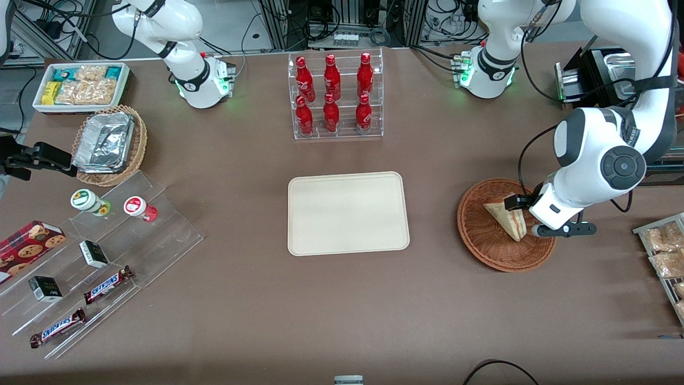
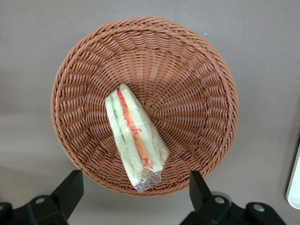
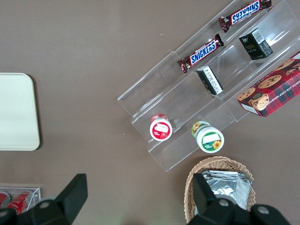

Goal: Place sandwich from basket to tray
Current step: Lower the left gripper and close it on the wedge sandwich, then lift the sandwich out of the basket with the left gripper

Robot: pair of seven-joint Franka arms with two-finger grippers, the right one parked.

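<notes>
We see the tray (image 1: 348, 213) bare on the brown table (image 1: 256, 299), well apart from our tool (image 2: 136, 199) toward the parked arm's end, so nothing is delivered yet. The sandwich (image 2: 135, 137) lies wrapped in the basket (image 2: 197, 61), directly beneath our tool, which hovers above with its fingers (image 2: 69, 190) spread wide and holding nothing. We judge that the descent, grasp, carry and release all remain. The table between basket and tray looks flat and unobstructed; a rack of red bottles (image 1: 334, 93) stands farther from the front camera.
</notes>
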